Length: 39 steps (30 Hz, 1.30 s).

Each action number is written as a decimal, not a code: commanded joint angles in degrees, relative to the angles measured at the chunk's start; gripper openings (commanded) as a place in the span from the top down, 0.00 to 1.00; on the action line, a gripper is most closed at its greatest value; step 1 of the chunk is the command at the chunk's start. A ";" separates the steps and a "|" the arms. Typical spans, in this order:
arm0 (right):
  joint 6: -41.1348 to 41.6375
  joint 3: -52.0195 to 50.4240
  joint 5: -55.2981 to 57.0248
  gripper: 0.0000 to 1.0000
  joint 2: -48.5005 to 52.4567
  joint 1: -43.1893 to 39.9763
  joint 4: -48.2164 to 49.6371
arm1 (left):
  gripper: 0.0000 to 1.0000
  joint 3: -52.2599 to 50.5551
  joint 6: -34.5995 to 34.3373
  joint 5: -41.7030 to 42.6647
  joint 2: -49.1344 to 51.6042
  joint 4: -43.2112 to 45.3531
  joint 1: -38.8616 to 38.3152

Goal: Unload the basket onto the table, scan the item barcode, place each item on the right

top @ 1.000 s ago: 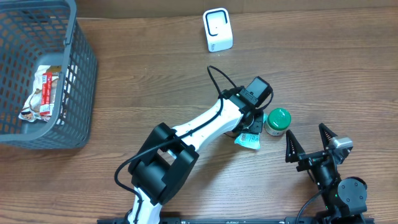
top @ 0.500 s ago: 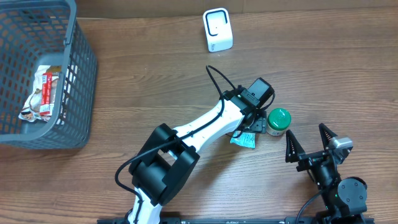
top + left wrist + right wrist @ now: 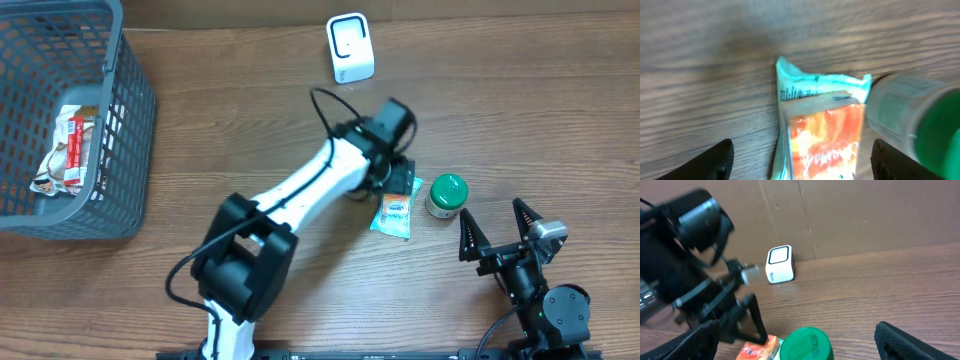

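Overhead and wrist views, barcode-scanning task. The left tool (image 3: 403, 182) hangs over the bench (image 3: 520, 110) with its fingers (image 3: 715, 161) standing apart and gripping nothing. The orange-and-teal packet (image 3: 392, 213) lies flat on the wood beneath it, just beside a green-capped bottle (image 3: 446, 195). The right tool (image 3: 490, 212) waits near the front edge, likewise spread wide and empty. The white scanner (image 3: 350, 47) stands well apart, at the far side.

Step in hand, as judged: pick-up — the packet, taken here as the item, is not yet held. The next move calls for closing on the packet's edges, lifting it clear of the bottle, and carrying it to the scanner with the printed code turned toward its window.

Not resolved: no barcode can be made out on either item. The fine print on the packet's teal flap is blurred in the left wrist view, where the packet's lower end and the bottle are cut off. A grey basket (image 3: 125, 150) holds a wrapper (image 3: 70, 150) — partly hidden by the mesh.
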 commanded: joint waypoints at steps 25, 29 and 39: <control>-0.02 -0.61 0.11 0.00 -0.50 -0.17 0.31 | 0.77 -10.67 12.76 18.25 -2.34 8.13 3.04; -0.02 -0.61 0.11 0.00 -0.50 -0.17 0.31 | 0.72 -10.78 12.76 17.00 -2.32 8.44 2.05; -0.04 -0.61 0.11 0.00 -0.50 -0.17 0.31 | 0.96 -11.10 12.13 11.56 -2.32 8.55 0.50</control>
